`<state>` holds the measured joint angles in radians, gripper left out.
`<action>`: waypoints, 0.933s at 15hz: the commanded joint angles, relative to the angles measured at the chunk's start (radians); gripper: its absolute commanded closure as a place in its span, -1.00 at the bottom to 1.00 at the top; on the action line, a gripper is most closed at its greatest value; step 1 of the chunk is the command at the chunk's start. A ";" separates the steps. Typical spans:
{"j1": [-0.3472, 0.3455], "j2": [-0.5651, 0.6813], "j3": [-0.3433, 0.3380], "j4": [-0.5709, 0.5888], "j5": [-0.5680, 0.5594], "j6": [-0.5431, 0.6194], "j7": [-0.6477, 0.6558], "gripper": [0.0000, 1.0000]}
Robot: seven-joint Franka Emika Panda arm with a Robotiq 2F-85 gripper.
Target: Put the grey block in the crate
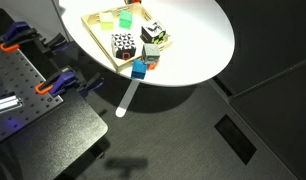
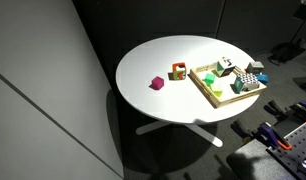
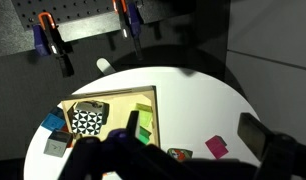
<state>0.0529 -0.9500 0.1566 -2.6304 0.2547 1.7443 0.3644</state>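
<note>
Seemingly approach step, nothing gripped yet. Wrist view, left to right:
- Grey block (image 3: 57, 146) on orange block just off crate (image 3: 108, 97) short end, next to blue cube (image 3: 55, 122). Whether it touches rim, cannot tell.
- Spotted cube (image 3: 88, 121) inside crate.
- Green blocks (image 3: 143, 118) at crate's opposite end.
- Pink block (image 3: 215, 147) well apart from crate.
- Gripper (image 3: 183, 160) blurred, above crate, jaws apparently spread, empty.

Next move likely calls for: descend over grey block, avoid blue cube, clamp, lift over rim.
</note>
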 commanded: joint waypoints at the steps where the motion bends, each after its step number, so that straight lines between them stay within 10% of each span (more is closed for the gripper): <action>1: -0.051 0.037 -0.009 0.033 -0.014 0.033 -0.015 -1.00; 14: -0.162 0.241 -0.059 0.027 -0.127 0.244 -0.032 -1.00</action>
<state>-0.0839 -0.7788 0.1206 -2.6183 0.1652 1.9435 0.3486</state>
